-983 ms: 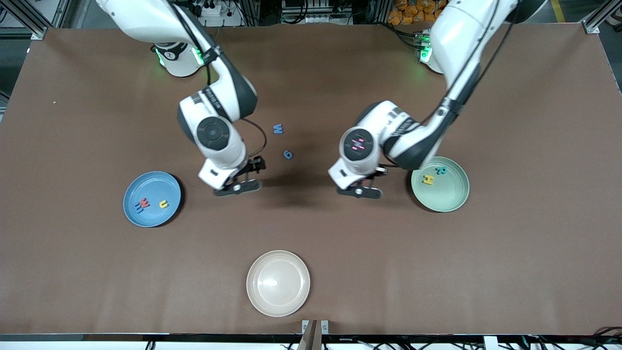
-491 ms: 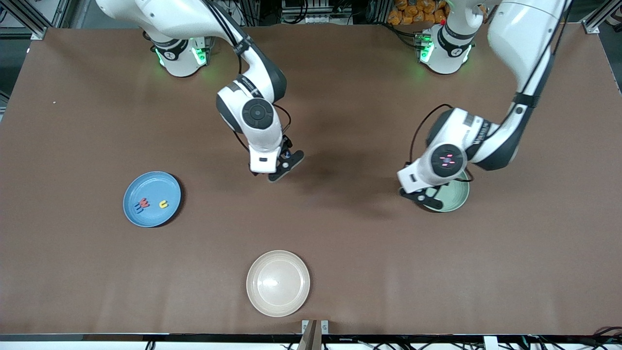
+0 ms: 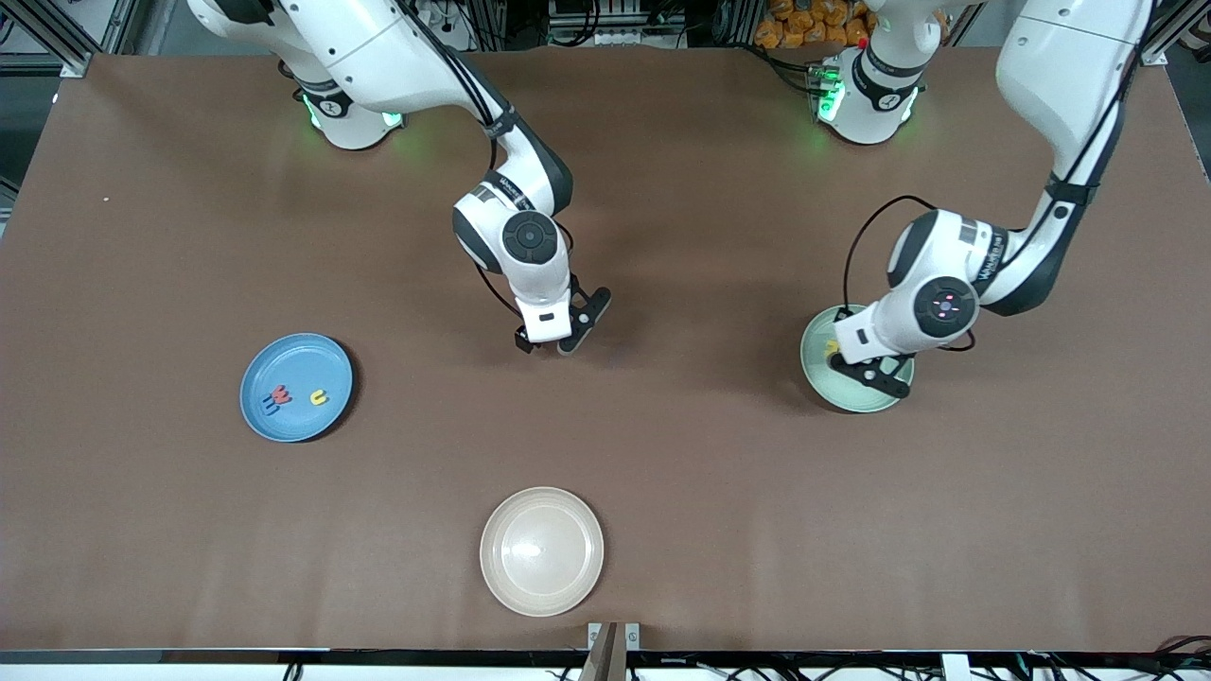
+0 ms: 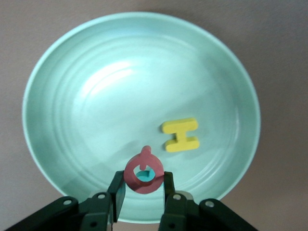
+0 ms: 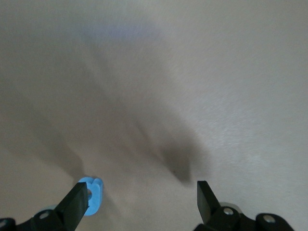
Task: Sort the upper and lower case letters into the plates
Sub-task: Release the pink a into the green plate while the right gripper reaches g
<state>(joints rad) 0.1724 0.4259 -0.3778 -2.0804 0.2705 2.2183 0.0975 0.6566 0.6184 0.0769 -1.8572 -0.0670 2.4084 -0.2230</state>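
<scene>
Over the mint green plate (image 4: 57, 72) my left gripper (image 4: 143, 182) is shut on a red round letter (image 4: 131, 173). A yellow H (image 4: 180, 134) lies in that plate, and a bit of a teal letter (image 4: 143, 176) shows through the red one's hole. In the front view the left gripper (image 3: 872, 375) covers part of this plate (image 3: 812, 357). My right gripper (image 3: 565, 339) hangs open over the middle of the table. In its wrist view the right gripper (image 5: 142, 190) has a blue letter (image 5: 94, 195) on the table beside one finger. The blue plate (image 3: 296, 357) holds red, blue and yellow letters.
A cream-white plate (image 3: 541, 551) sits near the table edge closest to the front camera, almost straight in front of the right gripper. The brown table (image 3: 662, 473) spreads wide around all three plates.
The left arm has swung from the table's middle to over the mint plate. The right arm has moved from beside the blue plate toward the middle, now covering the two blue letters.
</scene>
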